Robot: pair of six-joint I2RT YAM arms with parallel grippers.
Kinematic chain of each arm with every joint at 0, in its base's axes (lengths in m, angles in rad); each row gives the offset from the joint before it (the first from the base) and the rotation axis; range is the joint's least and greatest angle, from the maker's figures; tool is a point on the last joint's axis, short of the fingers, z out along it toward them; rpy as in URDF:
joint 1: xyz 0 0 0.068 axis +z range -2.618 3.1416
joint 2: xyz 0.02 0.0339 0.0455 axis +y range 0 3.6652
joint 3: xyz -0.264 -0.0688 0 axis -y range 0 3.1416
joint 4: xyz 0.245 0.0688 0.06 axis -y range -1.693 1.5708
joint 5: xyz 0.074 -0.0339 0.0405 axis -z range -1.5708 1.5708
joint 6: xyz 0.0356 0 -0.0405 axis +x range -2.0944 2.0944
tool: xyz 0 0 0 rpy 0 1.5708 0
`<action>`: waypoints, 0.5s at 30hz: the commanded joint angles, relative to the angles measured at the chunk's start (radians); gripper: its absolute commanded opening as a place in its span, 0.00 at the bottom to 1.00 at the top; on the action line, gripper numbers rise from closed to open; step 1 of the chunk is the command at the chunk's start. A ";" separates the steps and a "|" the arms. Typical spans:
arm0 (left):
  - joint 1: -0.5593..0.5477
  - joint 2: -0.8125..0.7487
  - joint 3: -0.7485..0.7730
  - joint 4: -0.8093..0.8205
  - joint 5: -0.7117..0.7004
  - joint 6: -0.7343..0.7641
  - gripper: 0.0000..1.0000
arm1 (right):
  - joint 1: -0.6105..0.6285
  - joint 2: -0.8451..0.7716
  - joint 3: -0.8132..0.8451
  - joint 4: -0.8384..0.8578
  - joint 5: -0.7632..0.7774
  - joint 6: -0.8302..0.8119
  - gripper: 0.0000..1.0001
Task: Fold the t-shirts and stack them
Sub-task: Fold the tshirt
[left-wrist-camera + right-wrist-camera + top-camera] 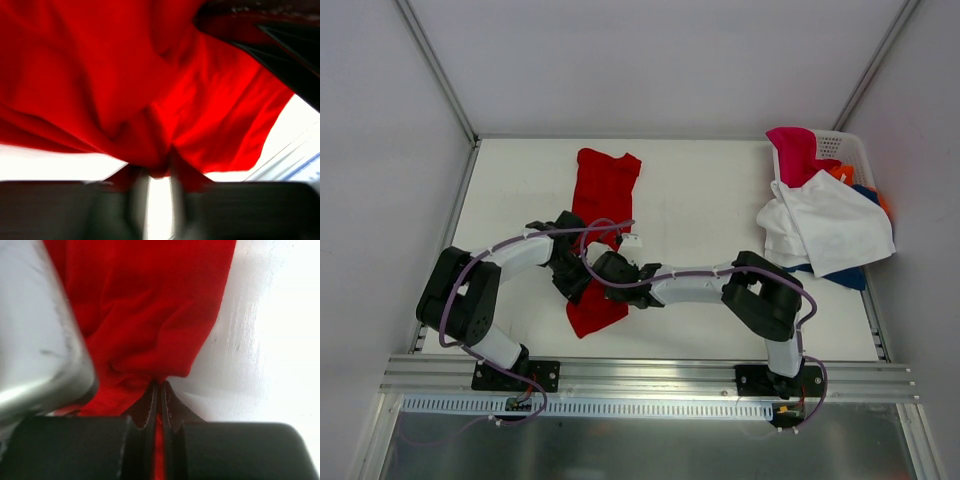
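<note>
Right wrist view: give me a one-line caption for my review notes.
Right gripper pinched shut on a bunched edge of the red t-shirt, over the white table.

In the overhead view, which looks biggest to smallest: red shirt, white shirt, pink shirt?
Largest: red t-shirt and white t-shirt, too alike to rank; the red one is partly covered.
Smallest: pink t-shirt, only partly showing.

White tabletop (710, 190), pale grey walls (650, 60) on three sides, metal struts (438, 70) at far corners, aluminium rail (650, 372) along near edge, even light.
</note>
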State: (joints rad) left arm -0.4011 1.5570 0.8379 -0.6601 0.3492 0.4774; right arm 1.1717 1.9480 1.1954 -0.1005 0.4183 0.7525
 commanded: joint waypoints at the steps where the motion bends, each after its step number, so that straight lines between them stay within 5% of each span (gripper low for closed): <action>1: -0.044 -0.011 -0.036 -0.003 -0.056 -0.013 0.10 | 0.002 0.022 -0.056 -0.064 -0.035 0.019 0.01; 3: -0.045 -0.037 -0.036 -0.006 -0.068 -0.017 0.01 | 0.005 0.011 -0.072 -0.062 -0.029 0.022 0.01; 15: -0.044 -0.259 0.058 -0.173 -0.024 0.027 0.00 | 0.108 -0.190 -0.092 -0.257 0.077 0.061 0.01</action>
State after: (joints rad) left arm -0.4393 1.3697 0.8310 -0.7238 0.3016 0.4774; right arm 1.2522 1.8477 1.1152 -0.1890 0.4381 0.7963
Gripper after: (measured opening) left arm 0.029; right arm 0.022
